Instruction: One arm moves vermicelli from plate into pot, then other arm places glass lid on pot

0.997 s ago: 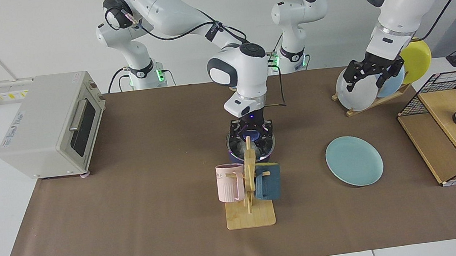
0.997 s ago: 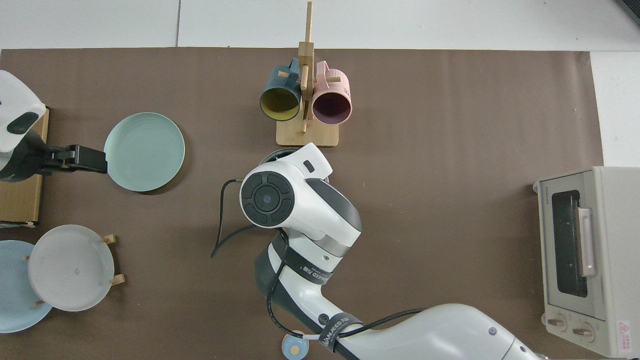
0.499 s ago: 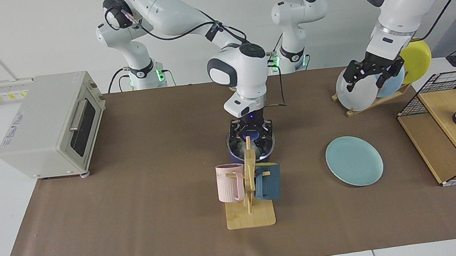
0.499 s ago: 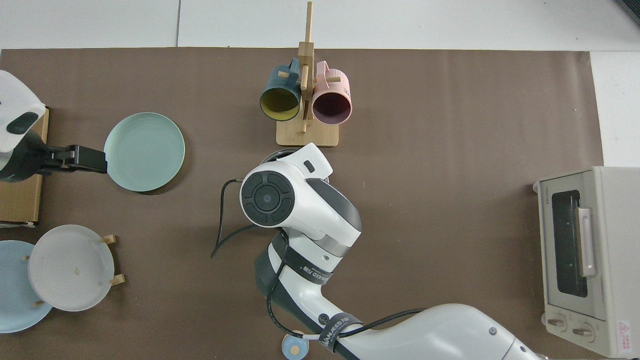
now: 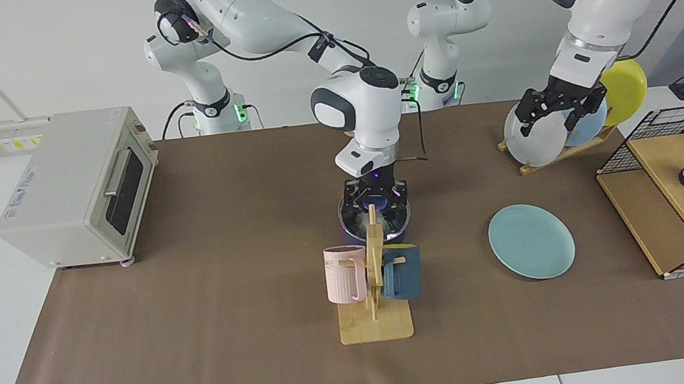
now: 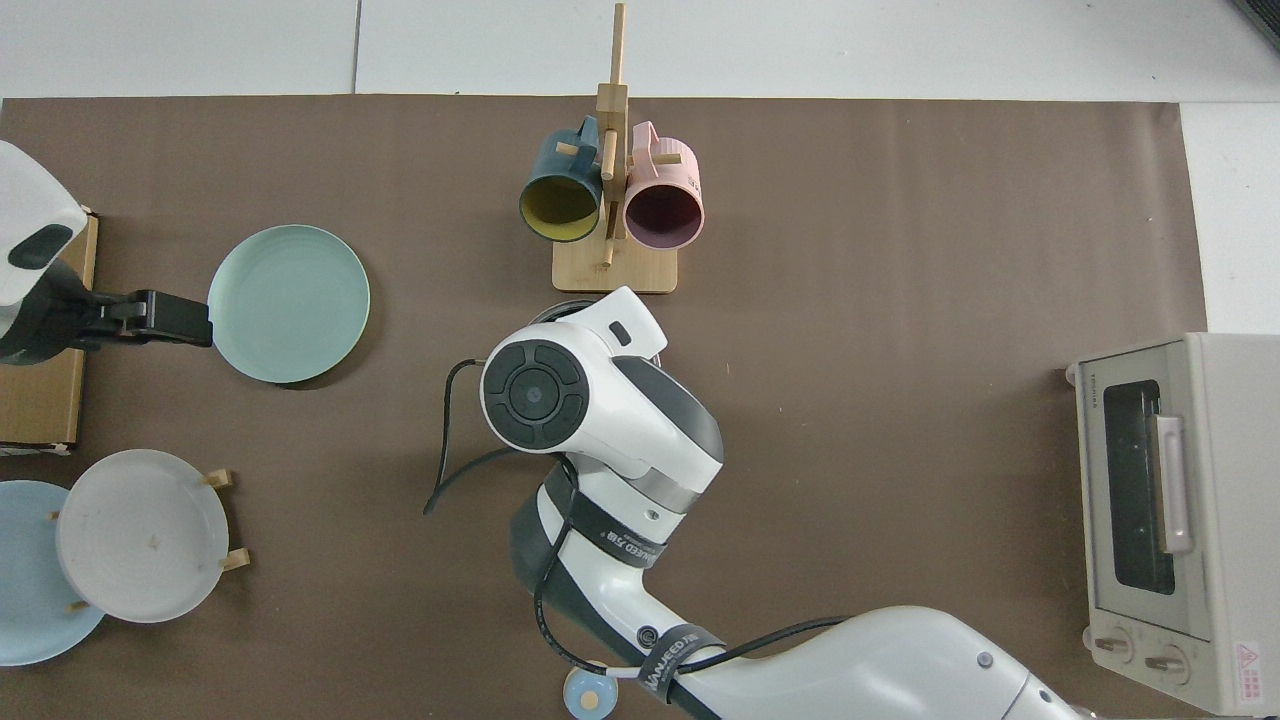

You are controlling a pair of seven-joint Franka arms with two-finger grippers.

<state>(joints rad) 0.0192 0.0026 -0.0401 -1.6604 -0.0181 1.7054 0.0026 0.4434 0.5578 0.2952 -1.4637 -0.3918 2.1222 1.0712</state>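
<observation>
Two tools in view. Right tool (image 5: 376, 199), black w/ a blue glow, sits directly over the pot (image 5: 356, 232), fingers either side of the blue knob of the glass lid (image 5: 382, 201); can't tell if they clamp it or stand clear. Lid lies on the pot's rim, round clear glass w/ metal edge. Pot is small, dark navy, mid-bench, partly hidden behind the wooden mug rack (image 5: 377, 317). Pale wispy vermicelli (image 5: 354, 217) shows through the glass, inside the pot. In the top view the arm's white wrist covers nearly all of pot & lid.

Left tool (image 5: 555, 111) hangs high near the dish rack (image 5: 560, 154), fingers apart, nothing between them; that arm waits. In the top view it shows as a black bar (image 6: 160, 317) just beside the plate (image 6: 289, 303).

Plate is round, flat, teal-green, faint concentric ridges, bare, on the brown mat (image 5: 211, 284), well apart from the pot.

Mug rack holds a ribbed pink mug (image 5: 345, 274) & a dark teal mug (image 5: 402, 272). Boxy beige toaster oven (image 5: 74, 187) at the mat's edge.
</observation>
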